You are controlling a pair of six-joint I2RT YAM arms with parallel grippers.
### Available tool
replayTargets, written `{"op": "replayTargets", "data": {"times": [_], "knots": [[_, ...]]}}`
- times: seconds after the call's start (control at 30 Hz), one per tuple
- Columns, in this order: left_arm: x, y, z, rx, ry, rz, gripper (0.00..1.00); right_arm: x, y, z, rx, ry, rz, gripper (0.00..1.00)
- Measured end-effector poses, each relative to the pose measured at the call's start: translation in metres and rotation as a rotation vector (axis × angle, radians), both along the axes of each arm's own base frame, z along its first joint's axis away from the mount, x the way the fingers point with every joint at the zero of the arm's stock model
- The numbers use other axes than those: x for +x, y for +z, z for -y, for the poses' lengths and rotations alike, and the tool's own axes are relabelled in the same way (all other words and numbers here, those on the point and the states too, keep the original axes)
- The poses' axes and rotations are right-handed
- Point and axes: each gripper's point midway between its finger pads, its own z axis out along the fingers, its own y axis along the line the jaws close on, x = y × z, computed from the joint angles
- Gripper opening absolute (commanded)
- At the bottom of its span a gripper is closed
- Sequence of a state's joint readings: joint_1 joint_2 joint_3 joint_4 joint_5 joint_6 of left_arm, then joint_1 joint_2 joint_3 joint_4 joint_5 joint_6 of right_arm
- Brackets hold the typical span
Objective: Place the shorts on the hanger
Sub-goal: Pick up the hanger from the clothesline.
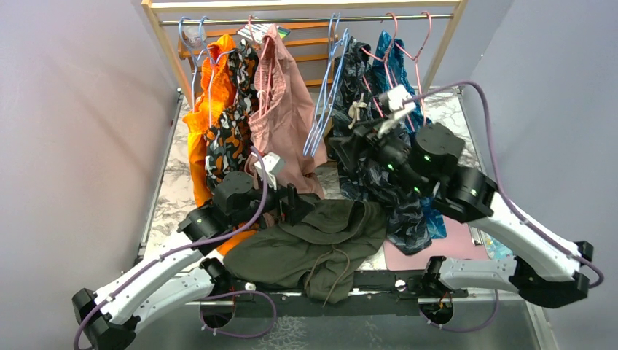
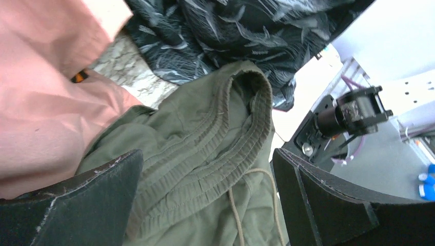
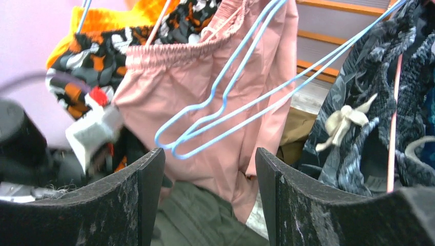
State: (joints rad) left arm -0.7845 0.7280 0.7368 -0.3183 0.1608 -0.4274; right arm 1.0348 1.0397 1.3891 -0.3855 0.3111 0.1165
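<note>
The olive-green shorts [image 1: 313, 244] lie crumpled on the table's near edge, drawstring trailing forward. My left gripper [image 1: 295, 206] hovers at their upper left side. In the left wrist view it [image 2: 208, 156] stands open, with the ribbed waistband of the shorts [image 2: 205, 154] lying below and between its fingers. Two light-blue hangers hang together on the rail, and the hanger [image 1: 324, 109] dangles between the pink and the leaf-print shorts. My right gripper [image 1: 344, 149] sits high beside it, open with nothing in it. In its own view the hanger [image 3: 225, 102] hangs just beyond the gripper [image 3: 209, 152], apart from the fingertips.
A wooden rack with a metal rail [image 1: 306, 20] stands at the back. On it hang orange shorts [image 1: 208, 95], dusty-pink shorts [image 1: 284, 109], dark leaf-print shorts [image 1: 364, 87] and pink hangers [image 1: 415, 44]. A pink mat [image 1: 452, 248] lies at the near right.
</note>
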Motion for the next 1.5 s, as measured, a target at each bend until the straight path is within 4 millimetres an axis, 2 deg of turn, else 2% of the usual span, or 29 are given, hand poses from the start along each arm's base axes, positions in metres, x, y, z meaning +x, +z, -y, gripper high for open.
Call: {"op": "replayTargets", "data": {"times": [0.13, 0.23, 0.33, 0.47, 0.6, 0.8, 1.03, 1.27, 1.5], "knots": [[-0.003, -0.020, 0.011, 0.011, -0.084, 0.031, 0.94, 0.024, 0.016, -0.025, 0.007, -0.048, -0.009, 0.65], [-0.005, -0.028, 0.016, 0.004, -0.124, 0.061, 0.92, 0.034, 0.018, -0.034, 0.010, -0.068, -0.019, 0.63], [-0.007, -0.035, 0.018, -0.009, -0.151, 0.085, 0.91, 0.043, 0.017, -0.033, 0.022, -0.093, -0.035, 0.60], [-0.012, -0.042, 0.019, -0.025, -0.176, 0.100, 0.89, 0.062, 0.018, -0.016, 0.064, -0.156, -0.052, 0.56], [-0.016, -0.037, 0.022, -0.045, -0.209, 0.130, 0.88, 0.075, 0.009, -0.009, 0.086, -0.178, -0.080, 0.55], [-0.019, -0.026, 0.024, -0.076, -0.232, 0.162, 0.88, 0.074, -0.016, -0.024, 0.087, -0.115, -0.128, 0.56], [-0.021, -0.021, 0.024, -0.089, -0.241, 0.175, 0.87, 0.076, -0.013, -0.031, 0.114, -0.101, -0.124, 0.51], [-0.022, -0.020, 0.024, -0.094, -0.245, 0.180, 0.86, 0.086, -0.027, -0.038, 0.089, -0.115, -0.142, 0.40], [-0.022, -0.020, 0.024, -0.094, -0.245, 0.180, 0.85, 0.095, -0.032, -0.030, 0.067, -0.174, -0.139, 0.39]]}}
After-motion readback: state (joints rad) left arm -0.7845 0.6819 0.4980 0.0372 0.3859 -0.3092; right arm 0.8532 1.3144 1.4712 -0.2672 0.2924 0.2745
